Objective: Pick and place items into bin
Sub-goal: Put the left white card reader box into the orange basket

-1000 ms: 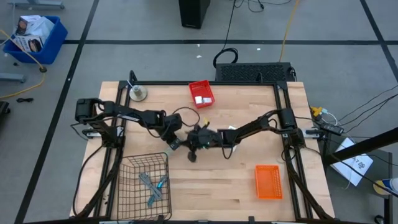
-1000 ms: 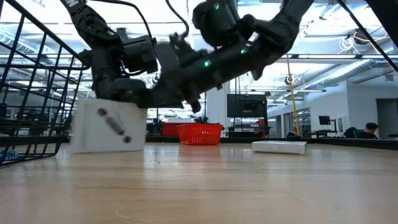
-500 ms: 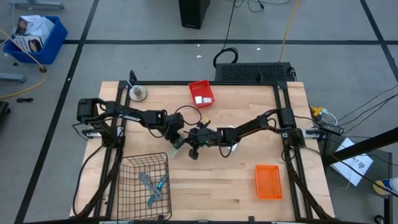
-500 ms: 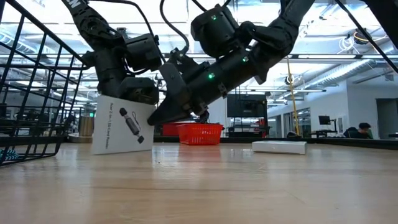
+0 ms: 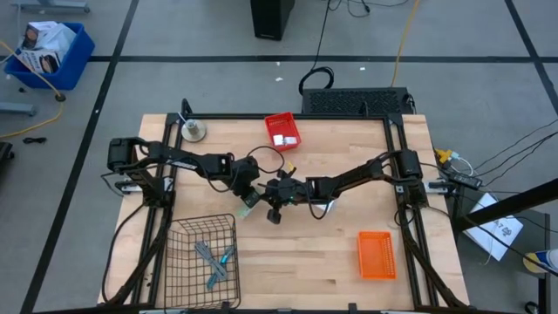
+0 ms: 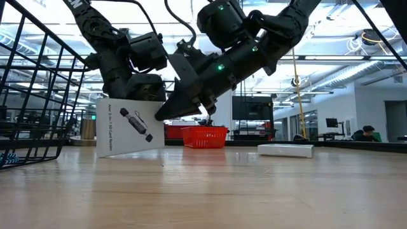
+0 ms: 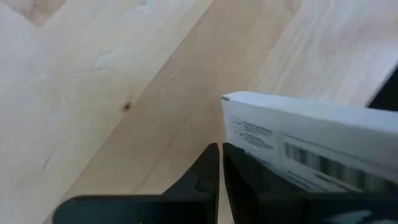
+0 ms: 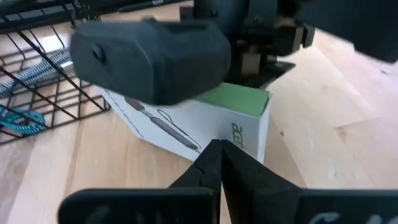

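Progress so far?
Partial, I'd judge. A grey cord (image 5: 206, 254) and a teal cord (image 5: 225, 258) lie in the wire basket (image 5: 179, 228). The white box (image 6: 129, 127) stands upright on the bench (image 5: 314, 262), and a flat white packet (image 6: 285, 150) lies well apart from it.

Hands?
The left hand (image 5: 248, 200) is low beside the box, fingers nearly together; whether it pinches the box, I can't tell. The right hand (image 5: 272, 210), fingers together and holding nothing, points at the box.

Writing?
The white end seems to read "acer". The front shows a printed gadget; its caption is too small to read.
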`<control>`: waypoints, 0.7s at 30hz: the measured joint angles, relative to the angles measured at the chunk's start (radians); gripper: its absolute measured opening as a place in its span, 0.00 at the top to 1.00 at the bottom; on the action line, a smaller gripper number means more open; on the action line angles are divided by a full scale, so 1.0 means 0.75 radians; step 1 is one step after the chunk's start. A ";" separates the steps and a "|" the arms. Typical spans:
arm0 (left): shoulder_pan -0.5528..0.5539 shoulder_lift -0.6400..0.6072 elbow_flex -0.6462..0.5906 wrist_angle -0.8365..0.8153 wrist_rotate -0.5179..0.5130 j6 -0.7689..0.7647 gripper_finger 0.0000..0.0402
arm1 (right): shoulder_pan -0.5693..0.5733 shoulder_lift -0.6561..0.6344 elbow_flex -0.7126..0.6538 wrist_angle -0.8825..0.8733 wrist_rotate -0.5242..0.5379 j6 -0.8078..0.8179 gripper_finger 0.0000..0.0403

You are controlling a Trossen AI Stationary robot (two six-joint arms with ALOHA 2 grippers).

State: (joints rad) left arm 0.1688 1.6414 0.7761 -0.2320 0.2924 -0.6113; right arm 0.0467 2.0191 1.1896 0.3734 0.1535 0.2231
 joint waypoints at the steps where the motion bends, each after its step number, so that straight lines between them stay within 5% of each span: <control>1: 0.000 0.000 0.000 0.003 -0.001 0.000 0.94 | 0.000 -0.001 0.000 -0.012 -0.001 0.000 1.00; 21: 0.002 -0.001 0.001 -0.001 -0.001 0.007 0.94 | 0.001 -0.002 -0.002 -0.178 -0.071 -0.009 0.96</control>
State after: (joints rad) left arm 0.1699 1.6405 0.7769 -0.2329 0.2914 -0.6064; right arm 0.0475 2.0178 1.1885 0.2397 0.1001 0.2165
